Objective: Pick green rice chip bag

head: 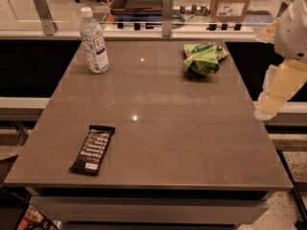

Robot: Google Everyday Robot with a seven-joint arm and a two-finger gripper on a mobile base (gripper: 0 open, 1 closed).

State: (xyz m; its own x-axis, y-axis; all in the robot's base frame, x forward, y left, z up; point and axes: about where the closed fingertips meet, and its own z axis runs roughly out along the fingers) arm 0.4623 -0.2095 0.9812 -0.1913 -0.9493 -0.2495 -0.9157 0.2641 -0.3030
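Now the pincer [274,94] hangs off the bench [168,143] edge, right of the crosswise-lying green rice chip bag [204,57]; it is open.

Single view, set high at the near edge of the table [182,128], facing down and across; gripper [269,102] at far right.

The gripper [277,92] is held off the right edge of a grey-brown table [182,128], on which two glints of light are seen. Left of and beyond the gripper, a glass partition [62,8] is carried on metal posts [167,13]. Speckled floor [288,210] is seen below the gripper.
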